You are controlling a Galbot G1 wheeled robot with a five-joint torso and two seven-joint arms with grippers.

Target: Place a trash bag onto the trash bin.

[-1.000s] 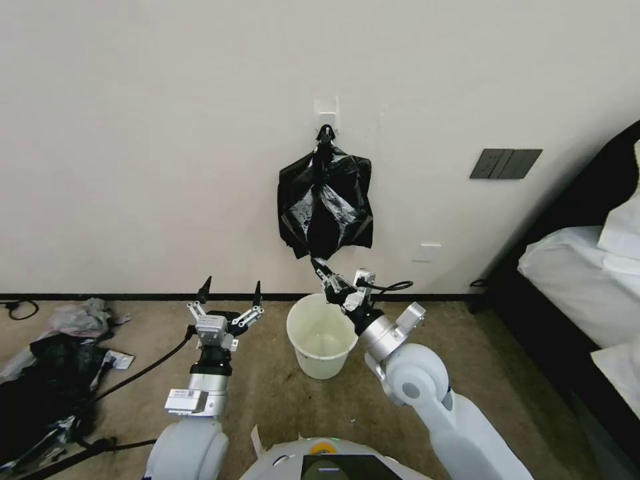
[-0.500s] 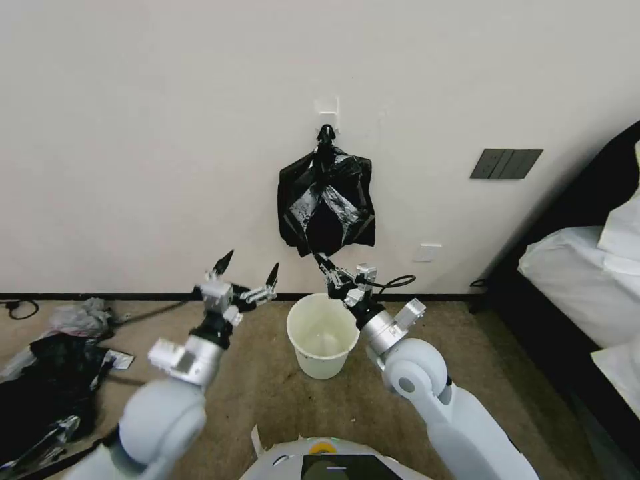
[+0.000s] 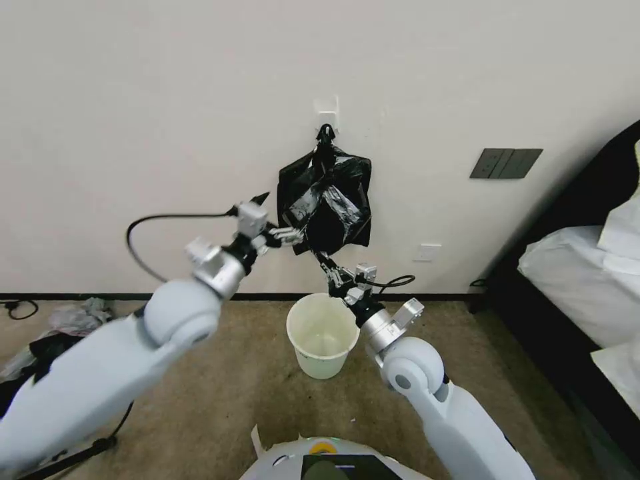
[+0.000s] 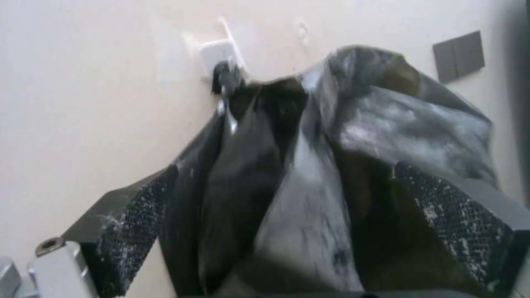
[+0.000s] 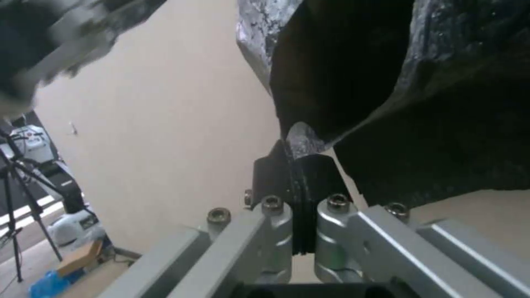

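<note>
The wrinkly black trash bag [image 3: 327, 200] hangs on the wall from a black clip [image 3: 325, 132] under a white hook. Below it the cream-white trash bin [image 3: 320, 363] stands upright on the carpet. My right gripper [image 3: 320, 257] reaches up over the bin and is shut on the bag's lower corner; the right wrist view shows the film [image 5: 386, 103] pinched between its closed jaws [image 5: 295, 165]. My left gripper [image 3: 280, 215] is raised at the bag's left edge and open. In the left wrist view the bag [image 4: 309, 174] lies between its spread fingers [image 4: 138, 223].
A heap of black plastic [image 3: 43, 347] and grey scraps [image 3: 87, 310] lie on the floor at the left, partly behind my left arm. A bed with white bedding [image 3: 587, 267] stands at the right. A dark switch panel [image 3: 505, 163] is on the wall.
My left arm has swung up from beside the bin to the bag's left edge, gripper still open. The right gripper holds the bag's lower corner in nearly the same spot.
</note>
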